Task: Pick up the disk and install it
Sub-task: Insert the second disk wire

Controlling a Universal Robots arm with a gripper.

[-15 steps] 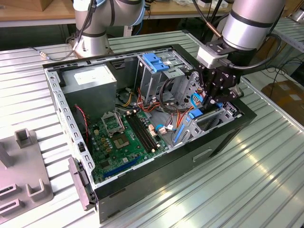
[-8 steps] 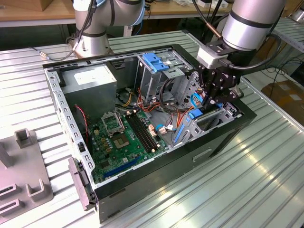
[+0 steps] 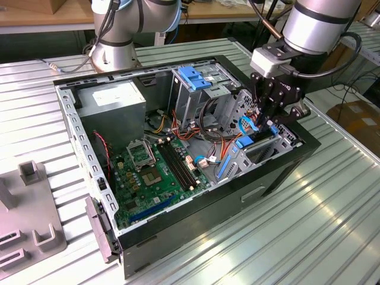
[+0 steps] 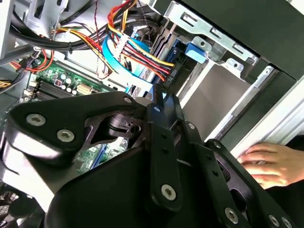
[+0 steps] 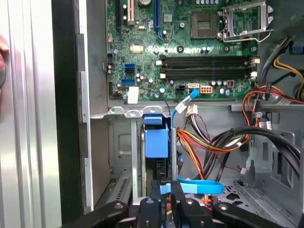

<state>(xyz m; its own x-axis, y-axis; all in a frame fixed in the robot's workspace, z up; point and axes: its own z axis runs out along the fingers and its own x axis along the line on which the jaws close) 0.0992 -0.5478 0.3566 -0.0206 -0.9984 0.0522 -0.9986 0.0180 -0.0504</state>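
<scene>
The disk [image 3: 254, 141] stands on edge in the drive bay at the front corner of the open computer case [image 3: 285, 172], on the exterior view's right. Its blue rails and dark body show between the bay's metal walls. In the first wrist view the disk [image 5: 156, 142] is seen end-on, with a blue rail tab uppermost. My gripper [image 3: 265, 123] reaches down from above and is slightly open at the disk's upper end. In both wrist views the gripper [image 5: 166, 189] [image 4: 159, 97] is slightly open at the disk [image 4: 175, 71].
Bundles of red, yellow and black cables [image 5: 213, 137] and a blue flat cable [image 5: 199, 186] run close beside the bay. The motherboard [image 3: 157, 172], a grey box with a white sticker [image 3: 113, 104] and a cage with a blue handle [image 3: 193, 77] fill the case. A person's hand [image 4: 270, 161] rests on the metal table beside the case.
</scene>
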